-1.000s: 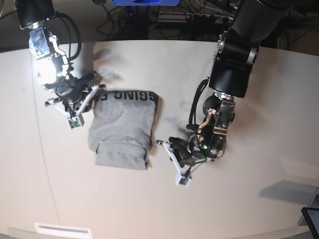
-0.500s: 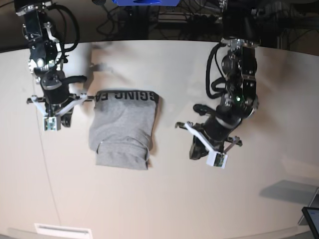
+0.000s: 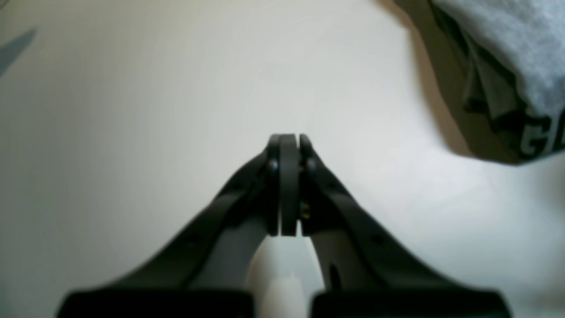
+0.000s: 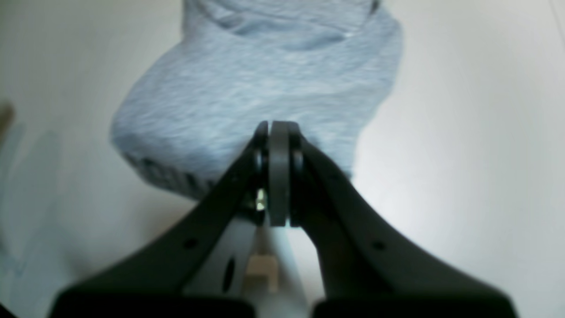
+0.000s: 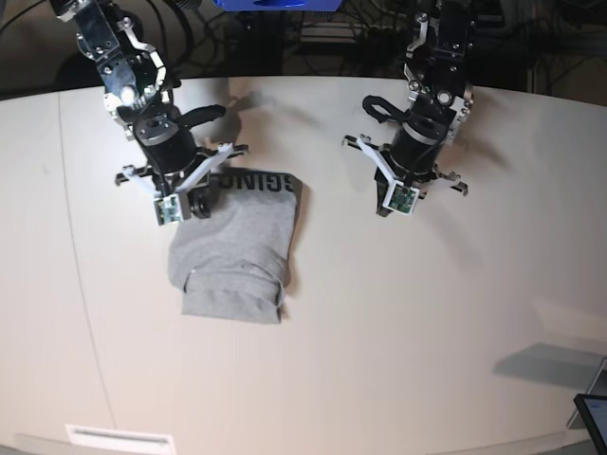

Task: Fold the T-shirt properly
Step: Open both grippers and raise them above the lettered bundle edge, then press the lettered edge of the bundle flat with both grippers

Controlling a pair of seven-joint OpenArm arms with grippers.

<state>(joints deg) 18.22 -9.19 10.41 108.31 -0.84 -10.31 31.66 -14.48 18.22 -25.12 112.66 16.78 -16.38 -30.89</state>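
The T-shirt (image 5: 232, 251) lies folded into a compact grey rectangle on the pale table, with a band of black lettering along its far edge. My right gripper (image 5: 195, 203) hovers over that lettered edge, on the left of the base view. In the right wrist view its jaws (image 4: 279, 126) are pressed together and empty, with the grey T-shirt (image 4: 265, 79) just beyond them. My left gripper (image 5: 391, 201) hangs over bare table to the right of the shirt. It is shut and empty (image 3: 289, 139), with the T-shirt's corner (image 3: 507, 53) at the upper right.
The pale table (image 5: 427, 313) curves away at the back, where cables and a blue object (image 5: 275, 4) sit. A dark device corner (image 5: 593, 412) shows at the bottom right. A white label (image 5: 119, 438) lies at the front edge.
Both arms have risen and swung toward the back of the table. The left one left the shirt's right side; the right one moved over its lettered edge. The shirt has not moved.
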